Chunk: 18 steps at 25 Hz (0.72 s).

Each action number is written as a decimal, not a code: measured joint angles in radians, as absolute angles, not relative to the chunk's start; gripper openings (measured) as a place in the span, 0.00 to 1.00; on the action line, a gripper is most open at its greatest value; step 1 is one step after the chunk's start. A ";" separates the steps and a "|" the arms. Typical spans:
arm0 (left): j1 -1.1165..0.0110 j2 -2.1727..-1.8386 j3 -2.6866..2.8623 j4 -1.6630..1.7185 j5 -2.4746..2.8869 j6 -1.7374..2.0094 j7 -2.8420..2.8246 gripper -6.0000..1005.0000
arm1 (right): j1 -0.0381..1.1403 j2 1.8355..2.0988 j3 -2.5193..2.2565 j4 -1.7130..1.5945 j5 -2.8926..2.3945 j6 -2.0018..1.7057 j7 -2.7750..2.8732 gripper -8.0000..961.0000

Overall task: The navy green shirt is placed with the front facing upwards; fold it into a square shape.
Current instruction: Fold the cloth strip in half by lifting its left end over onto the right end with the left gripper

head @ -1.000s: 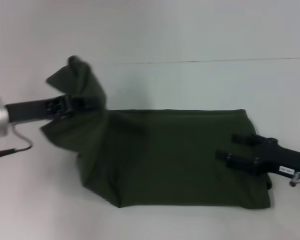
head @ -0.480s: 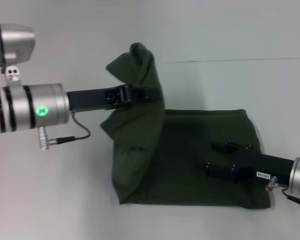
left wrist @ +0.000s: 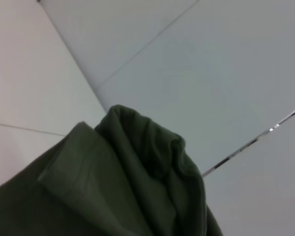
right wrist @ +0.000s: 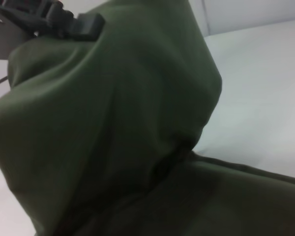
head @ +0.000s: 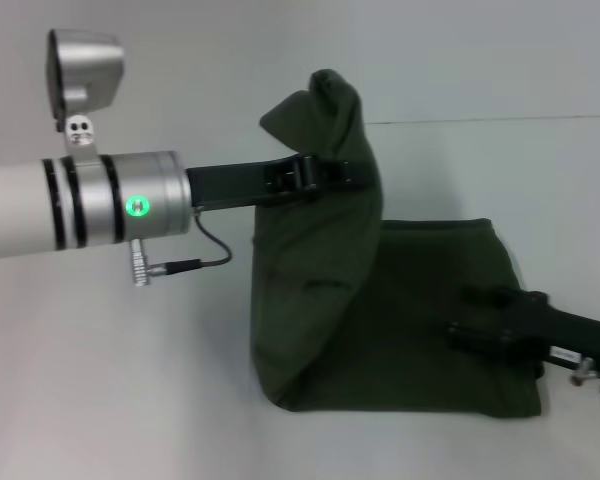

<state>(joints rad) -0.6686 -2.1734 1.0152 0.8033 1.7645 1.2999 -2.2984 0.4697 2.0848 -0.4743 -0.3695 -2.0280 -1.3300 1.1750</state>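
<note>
Left tool point(head: 355, 172) carried shirt point(head: 420, 320) rightward — hem seam point(left wrist: 71, 184) wrist-only.

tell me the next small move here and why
Probably carry the left gripper on toward the right gripper and lower it. It is shut on a lifted end of the shirt, which hangs folded halfway, while the right gripper moves open over the flat part.

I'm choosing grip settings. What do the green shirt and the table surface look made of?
The navy green shirt looks like soft matte knit fabric, probably cotton: it drapes in loose folds from the left claw and shows a stitched hem in the left wrist view. The table looks like smooth, hard white laminate or painted board, faintly glossy; I can't tell which.
</note>
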 joint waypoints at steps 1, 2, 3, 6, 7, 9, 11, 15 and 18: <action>-0.669 -2.173 1.033 0.801 1.748 1.286 -2.299 0.11 | 0.457 2.085 -0.463 -0.381 -2.028 -1.338 1.177 0.89; -0.669 -2.173 1.060 0.799 1.731 1.267 -2.299 0.11 | 0.443 2.085 -0.450 -0.393 -2.028 -1.350 1.177 0.89; -0.669 -2.174 1.088 0.798 1.715 1.241 -2.299 0.11 | 0.432 2.085 -0.435 -0.403 -2.028 -1.361 1.177 0.89; -0.676 -2.174 1.160 0.791 1.687 1.183 -2.299 0.11 | 0.387 2.081 -0.381 -0.437 -2.028 -1.407 1.177 0.89; -0.682 -2.174 1.182 0.783 1.680 1.166 -2.299 0.11 | 0.375 2.079 -0.366 -0.444 -2.028 -1.422 1.177 0.89; -0.697 -2.174 1.220 0.762 1.663 1.137 -2.299 0.11 | 0.347 2.074 -0.329 -0.456 -2.028 -1.456 1.177 0.89; -0.711 -2.174 1.252 0.742 1.651 1.111 -2.296 0.11 | 0.325 2.069 -0.293 -0.466 -2.028 -1.486 1.177 0.89; -0.730 -2.177 1.319 0.698 1.609 1.035 -2.271 0.11 | 0.298 2.062 -0.237 -0.477 -2.028 -1.528 1.176 0.89; -0.750 -2.177 1.387 0.641 1.537 0.992 -2.222 0.11 | 0.291 2.061 -0.223 -0.482 -2.028 -1.538 1.176 0.89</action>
